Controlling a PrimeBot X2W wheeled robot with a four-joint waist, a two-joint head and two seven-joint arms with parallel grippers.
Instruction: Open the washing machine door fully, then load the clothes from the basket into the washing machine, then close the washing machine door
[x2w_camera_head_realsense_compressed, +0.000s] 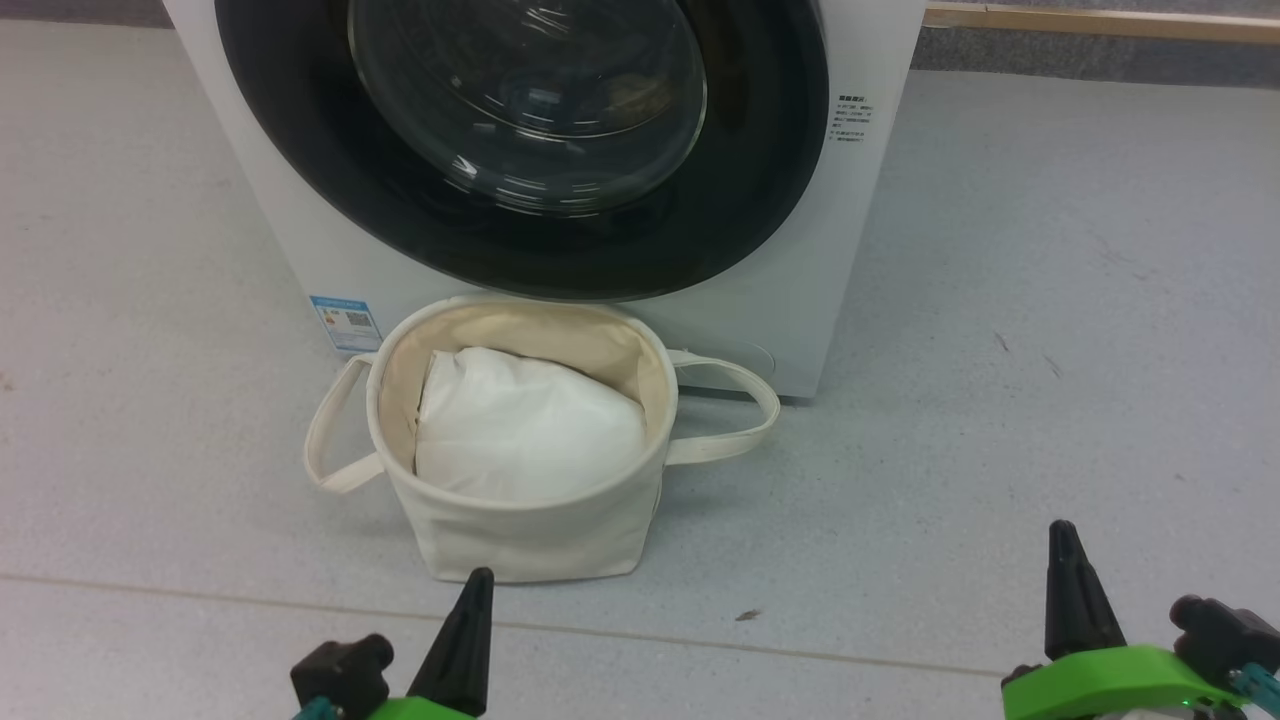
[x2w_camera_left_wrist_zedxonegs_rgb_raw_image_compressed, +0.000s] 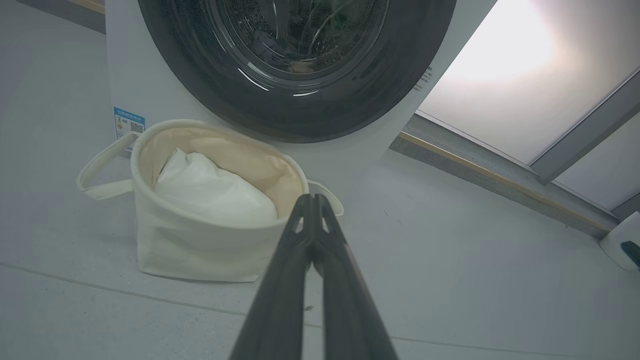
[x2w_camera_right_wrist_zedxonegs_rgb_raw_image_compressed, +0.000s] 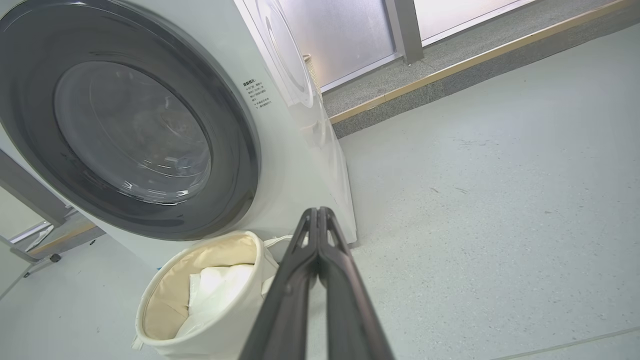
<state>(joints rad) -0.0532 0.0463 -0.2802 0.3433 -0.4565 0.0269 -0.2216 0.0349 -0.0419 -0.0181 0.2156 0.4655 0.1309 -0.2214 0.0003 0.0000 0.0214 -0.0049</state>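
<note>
Head view: the left gripper (x2w_camera_head_realsense_compressed: 478, 590) is sitting at the lower left edge with its dark fingers pointing up the view, the tip near the front wall of the basket (x2w_camera_head_realsense_compressed: 530, 545). In the left wrist view its two fingers are lying pressed together, tips meeting, with nothing between them.

The right gripper (x2w_camera_head_realsense_compressed: 1067, 560) is sitting at the lower right, fingers likewise pointing up, well apart from the basket and over bare grey floor (x2w_camera_head_realsense_compressed: 1000, 400). In the right wrist view its fingers are closing tip to tip and are empty. They are aiming past the basket's right side toward the lower right corner of the washing machine (x2w_camera_head_realsense_compressed: 870, 250).

The basket is standing upright on the floor just in front of the washing machine, directly below the washing machine door (x2w_camera_head_realsense_compressed: 770, 200). White clothes are filling most of the basket's inside. The two loop handles are hanging out to either side.

The door is sitting shut, its glossy black rim lying flush against the white front and its domed glass catching reflections. What is behind the glass is too dim to tell.

A blue-and-white label sticker (x2w_camera_head_realsense_compressed: 346, 322) is showing at the lower left of the washer front — just behind the basket's left handle.
</note>
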